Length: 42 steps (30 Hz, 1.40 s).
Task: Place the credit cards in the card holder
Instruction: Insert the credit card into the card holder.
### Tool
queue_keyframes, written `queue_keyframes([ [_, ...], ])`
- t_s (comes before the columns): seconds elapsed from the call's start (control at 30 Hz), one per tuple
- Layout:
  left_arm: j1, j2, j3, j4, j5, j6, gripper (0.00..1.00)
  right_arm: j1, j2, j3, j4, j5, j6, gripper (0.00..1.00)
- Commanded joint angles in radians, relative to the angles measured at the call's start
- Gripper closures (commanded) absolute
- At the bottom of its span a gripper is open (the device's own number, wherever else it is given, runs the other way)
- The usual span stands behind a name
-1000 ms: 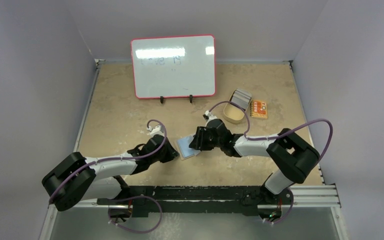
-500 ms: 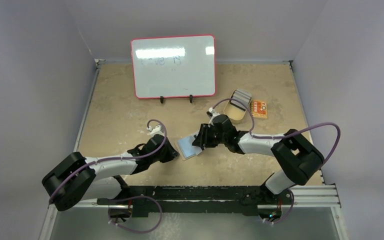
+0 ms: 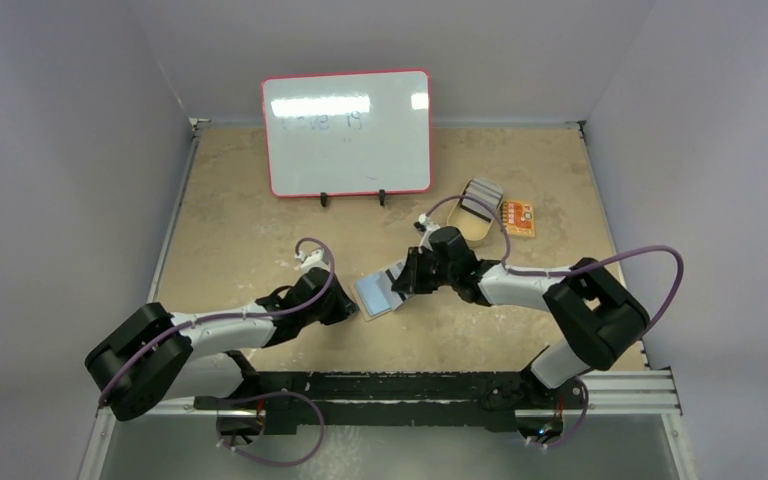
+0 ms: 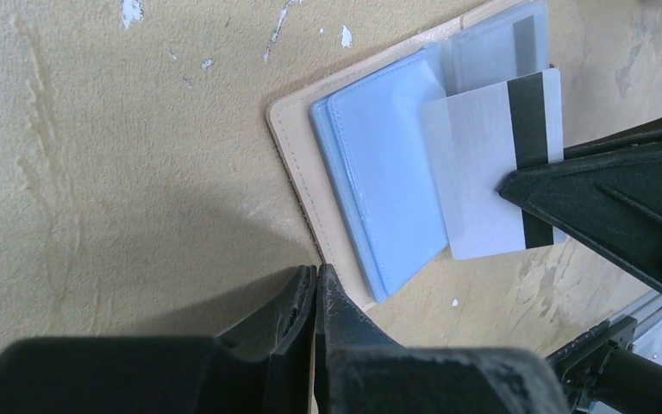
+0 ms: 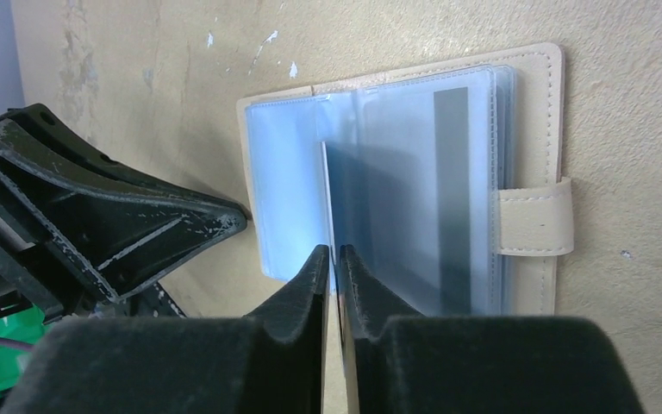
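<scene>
We saw the right gripper [image 5: 334, 254] pinching a white plastic card with a black stripe [image 4: 474, 172] over the clear sleeves [image 5: 284, 172] of the open tan leather card holder [image 5: 530, 220]. The left gripper [image 4: 315, 280], closed, sat at its edge. Whether the card entered a sleeve was unclear.

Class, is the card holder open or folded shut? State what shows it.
Open. The card holder lies spread on the table, clear sleeves facing up, snap tab unfastened at one side.

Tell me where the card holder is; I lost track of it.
Top view: the card holder lies open mid-table, between the left gripper and the right gripper.
</scene>
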Motion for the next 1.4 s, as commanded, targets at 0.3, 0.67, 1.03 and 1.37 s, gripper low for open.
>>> queue_keyframes([
  [0.3, -0.001, 0.043, 0.034, -0.055, -0.034, 0.045, 1.00, -0.033, 0.048, -0.067, 0.234, -0.067, 0.026, 1.00],
  [0.67, -0.001, 0.041, 0.034, -0.052, -0.046, 0.043, 1.00, -0.033, 0.159, -0.098, 0.397, -0.119, 0.056, 1.00],
  [1.03, -0.002, 0.047, 0.035, -0.053, -0.049, 0.044, 1.00, 0.020, 0.183, -0.071, 0.385, -0.083, 0.078, 0.99],
  [1.37, -0.002, 0.035, 0.025, -0.058, -0.054, 0.039, 1.00, 0.056, 0.019, 0.027, -0.041, 0.162, -0.018, 0.69],
])
